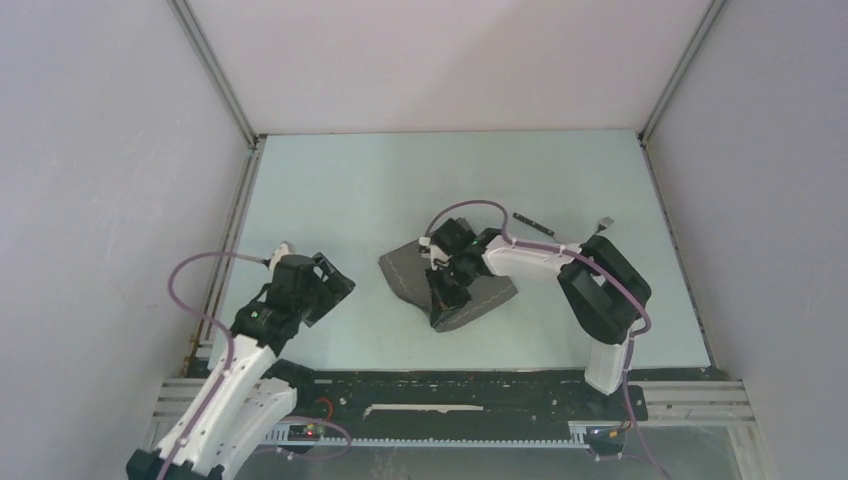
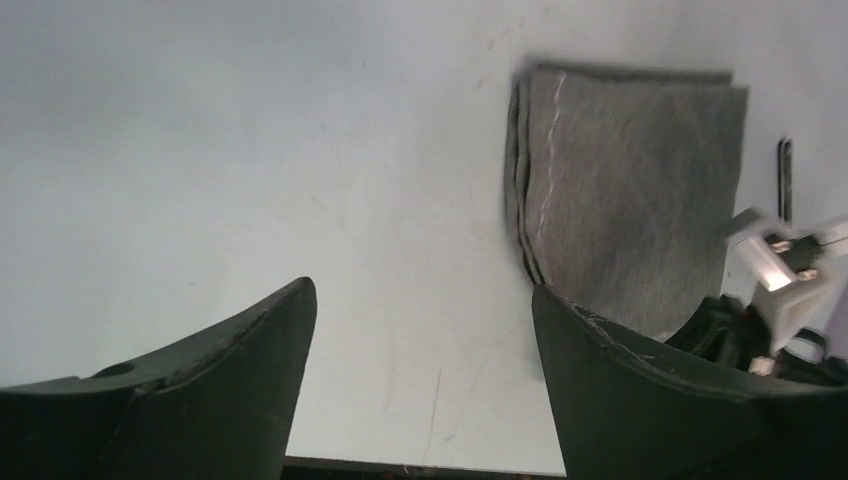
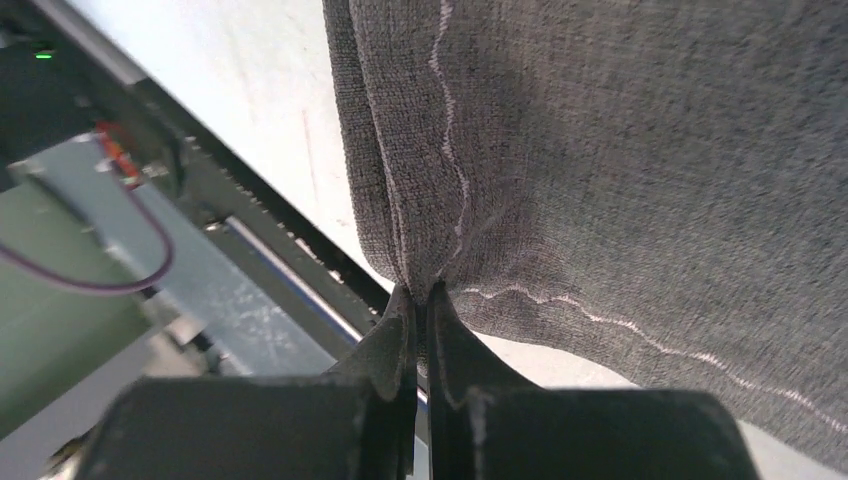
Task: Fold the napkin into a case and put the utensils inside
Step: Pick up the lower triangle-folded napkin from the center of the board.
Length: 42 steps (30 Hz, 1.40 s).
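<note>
The grey napkin (image 1: 403, 268) lies folded in several layers at the table's middle, its near corner raised. My right gripper (image 1: 443, 293) is shut on that folded edge; in the right wrist view the fingers (image 3: 421, 296) pinch the cloth (image 3: 650, 150) beside a pale hem line. My left gripper (image 1: 334, 284) is open and empty, left of the napkin, above bare table (image 2: 422, 300). The napkin (image 2: 630, 210) also shows in the left wrist view. The dark knife (image 1: 535, 224) and the small fork (image 1: 604, 224) lie on the table behind the right arm. No flat pouch shape shows.
A black and metal rail (image 1: 450, 400) runs along the table's near edge. White enclosure walls with metal frame posts (image 1: 215, 75) stand left, right and behind. The right arm's cable (image 1: 470, 207) arches over the napkin.
</note>
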Available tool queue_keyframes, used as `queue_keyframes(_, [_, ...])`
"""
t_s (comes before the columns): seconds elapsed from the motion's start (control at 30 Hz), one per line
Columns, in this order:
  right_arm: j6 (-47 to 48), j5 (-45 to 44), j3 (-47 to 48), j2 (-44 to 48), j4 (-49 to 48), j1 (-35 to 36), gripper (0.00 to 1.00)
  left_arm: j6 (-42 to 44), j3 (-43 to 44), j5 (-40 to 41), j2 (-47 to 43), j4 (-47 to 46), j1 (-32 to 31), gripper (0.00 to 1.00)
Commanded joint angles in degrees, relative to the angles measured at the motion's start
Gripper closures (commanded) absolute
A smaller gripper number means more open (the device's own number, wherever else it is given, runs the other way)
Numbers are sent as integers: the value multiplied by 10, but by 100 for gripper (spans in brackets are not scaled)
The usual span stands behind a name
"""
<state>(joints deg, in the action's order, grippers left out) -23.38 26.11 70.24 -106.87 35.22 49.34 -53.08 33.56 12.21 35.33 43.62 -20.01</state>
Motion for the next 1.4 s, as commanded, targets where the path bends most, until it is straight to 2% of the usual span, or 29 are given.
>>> queue_keyframes(0.0, [-11, 174, -50, 44, -143, -54, 100, -39, -49, -210, 64, -172, 47, 13])
queue_keyframes(0.2, [-39, 257, -114, 74, -222, -127, 100, -124, -102, -290, 205, -398, 64, 13])
queue_keyframes(0.37, [-40, 282, -153, 97, -244, -167, 100, -116, -81, -291, 301, -454, 67, 13])
queue_keyframes(0.5, [-40, 289, -180, 107, -257, -188, 100, -123, -52, -326, 391, -504, 74, 15])
queue_keyframes(0.57, [-42, 291, -186, 109, -262, -191, 100, -115, -27, -348, 444, -504, 75, 20])
queue_keyframes(0.67, [-42, 289, -193, 114, -265, -197, 100, -118, -17, -350, 475, -511, 77, 29])
queue_keyframes(1.03, [-41, 288, -228, 121, -281, -224, 100, -88, 28, -325, 491, -490, 77, 32])
queue_keyframes(1.23, [-40, 281, -243, 125, -287, -242, 100, -84, 55, -336, 517, -488, 63, 54])
queue_keyframes(1.37, [-37, 271, -257, 134, -286, -256, 100, -78, 81, -319, 524, -474, 39, 56])
